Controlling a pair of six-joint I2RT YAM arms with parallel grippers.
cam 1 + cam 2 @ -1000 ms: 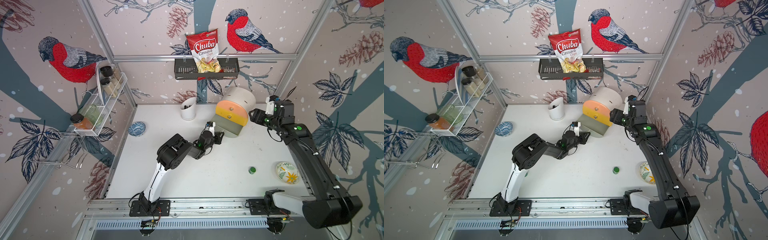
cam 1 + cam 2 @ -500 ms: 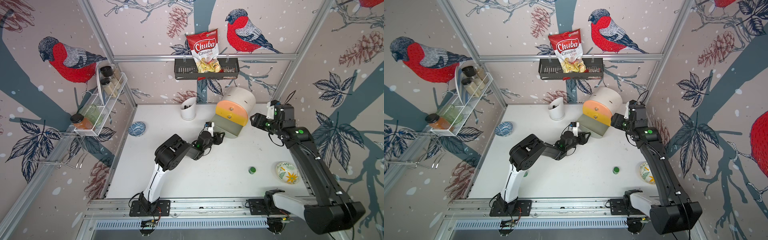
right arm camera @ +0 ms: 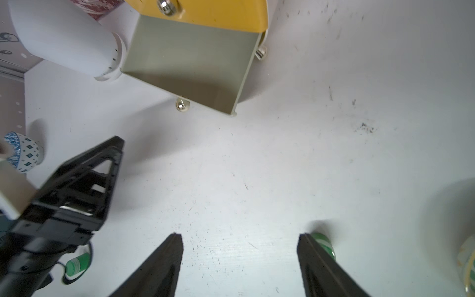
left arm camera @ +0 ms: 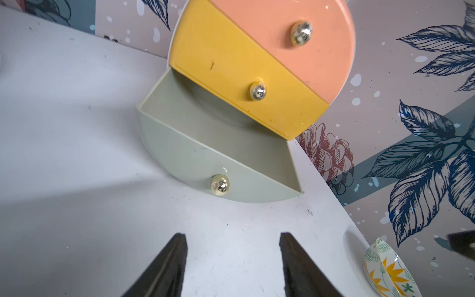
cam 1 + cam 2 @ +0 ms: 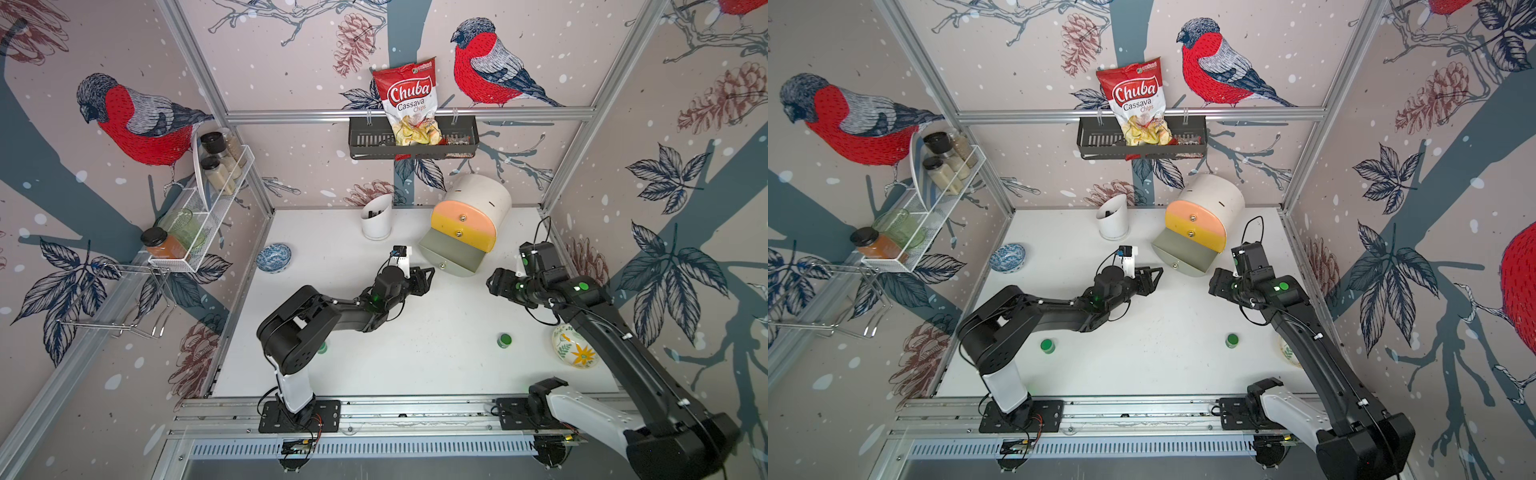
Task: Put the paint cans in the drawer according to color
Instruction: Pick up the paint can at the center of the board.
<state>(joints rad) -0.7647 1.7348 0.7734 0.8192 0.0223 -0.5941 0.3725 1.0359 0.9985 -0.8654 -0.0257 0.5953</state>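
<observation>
Chuba Cassava Chips bag (image 5: 409, 93) above drawer (image 5: 478, 199)

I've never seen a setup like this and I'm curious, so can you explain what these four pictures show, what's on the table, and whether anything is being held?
Two black robot arms, the left arm and the right arm, are mounted at the front edge of a white table. Two pictures look down from overhead and are nearly alike. The other two come from cameras on the wrists. On the table stand a drum-shaped drawer chest with its grey-green bottom drawer pulled open, two green paint cans, a white cup, a blue bowl and a flowered bowl. Both arms' jaws are open and hold nothing.
</observation>
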